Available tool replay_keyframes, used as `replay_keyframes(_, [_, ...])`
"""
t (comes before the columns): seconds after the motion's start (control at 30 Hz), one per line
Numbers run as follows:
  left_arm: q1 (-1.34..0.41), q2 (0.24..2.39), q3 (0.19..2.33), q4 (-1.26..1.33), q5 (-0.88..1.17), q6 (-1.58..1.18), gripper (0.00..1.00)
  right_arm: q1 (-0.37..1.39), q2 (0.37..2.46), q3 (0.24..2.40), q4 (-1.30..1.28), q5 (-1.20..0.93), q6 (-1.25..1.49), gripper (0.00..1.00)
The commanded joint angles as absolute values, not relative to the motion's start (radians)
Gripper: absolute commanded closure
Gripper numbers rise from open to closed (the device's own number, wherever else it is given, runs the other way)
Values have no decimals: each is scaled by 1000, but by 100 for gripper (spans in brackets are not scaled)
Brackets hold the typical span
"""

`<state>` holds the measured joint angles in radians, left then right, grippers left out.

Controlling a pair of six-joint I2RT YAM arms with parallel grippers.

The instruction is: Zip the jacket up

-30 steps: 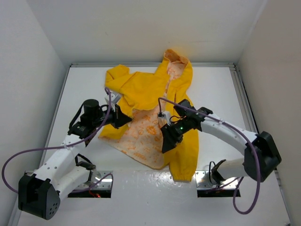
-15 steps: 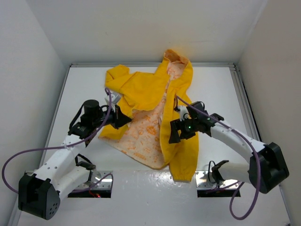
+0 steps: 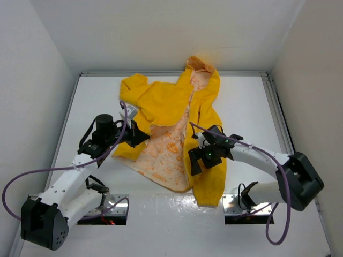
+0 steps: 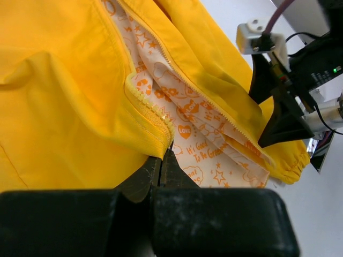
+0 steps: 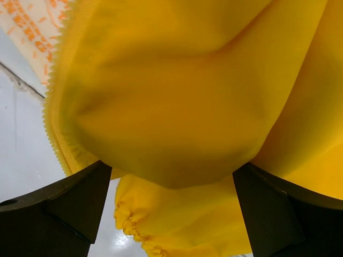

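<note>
Two zipper edges on the limp, slippery bright-yellow rain jacket wanted holding, I judged: my left gripper pinched one, right gripper gaped wide.

Yellow jacket lies unzipped, front spread open.

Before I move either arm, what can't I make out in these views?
- Zipper slider: seen in no view; in the top view the right gripper covers part of the jacket's zipper edge.
- Right wrist view: a jacket fold fills the space between the open fingers, hiding everything beneath.
- Left wrist view: the left gripper is shut at the zipper edge's end; its own fingers hide whether fabric is pinched.
</note>
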<state>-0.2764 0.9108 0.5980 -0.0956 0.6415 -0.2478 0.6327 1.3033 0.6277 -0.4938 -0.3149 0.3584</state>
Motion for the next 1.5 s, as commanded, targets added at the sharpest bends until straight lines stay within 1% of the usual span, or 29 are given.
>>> replay_keyframes(0.0, [-285, 881, 589, -51, 634, -245, 100, 646, 1350, 641, -450, -325, 413, 6])
replay_keyframes(0.13, [-285, 881, 578, -51, 634, -245, 100, 695, 1382, 650, -385, -336, 437, 6])
replay_keyframes(0.37, [-276, 871, 558, -41, 634, -255, 100, 716, 1439, 660, -325, -359, 505, 6])
replay_keyframes(0.5, [-267, 871, 558, -41, 634, -264, 100, 730, 1460, 678, -308, -370, 508, 12])
replay_keyframes(0.53, [-267, 871, 549, -32, 634, -264, 100, 732, 1469, 684, -308, -370, 512, 18])
replay_keyframes(0.6, [-267, 871, 549, -32, 634, -264, 100, 744, 1473, 695, -302, -385, 505, 27])
replay_keyframes(0.63, [-267, 871, 549, -32, 634, -264, 100, 744, 1476, 698, -299, -385, 503, 41])
replay_keyframes(0.7, [-267, 871, 540, -32, 634, -264, 100, 749, 1474, 690, -290, -390, 499, 60])
replay_keyframes(0.73, [-267, 862, 540, -32, 634, -264, 100, 746, 1473, 686, -290, -388, 496, 75])
replay_keyframes(0.8, [-267, 862, 540, -32, 634, -264, 100, 730, 1462, 673, -293, -384, 492, 86])
replay_keyframes(0.83, [-267, 862, 540, -32, 634, -264, 100, 717, 1459, 669, -299, -373, 489, 97])
replay_keyframes(0.87, [-267, 862, 540, -23, 634, -264, 100, 706, 1445, 657, -301, -368, 485, 100])
replay_keyframes(0.97, [-267, 862, 540, -23, 634, -264, 100, 621, 1413, 634, -347, -350, 445, 100])
replay_keyframes(1.0, [-267, 862, 540, -23, 634, -264, 100, 594, 1404, 618, -371, -345, 395, 100])
replay_keyframes(1.03, [-267, 862, 540, -23, 634, -264, 100, 521, 1382, 611, -379, -322, 371, 100])
replay_keyframes(1.07, [-267, 862, 540, -23, 634, -264, 100, 493, 1361, 595, -399, -312, 347, 100])
replay_keyframes(1.1, [-267, 862, 540, -23, 634, -264, 100, 415, 1339, 589, -406, -267, 263, 100])
replay_keyframes(1.17, [-267, 862, 540, -23, 634, -273, 100, 358, 1327, 584, -435, -244, 188, 100])
replay_keyframes(1.27, [-267, 871, 540, -3, 634, -273, 100, 185, 1298, 600, -449, -242, 101, 100])
replay_keyframes(1.33, [-267, 883, 540, 8, 634, -284, 100, 113, 1289, 609, -443, -250, 57, 100])
replay_keyframes(1.47, [-276, 893, 549, 29, 634, -284, 100, 40, 1252, 633, -408, -299, 43, 100])
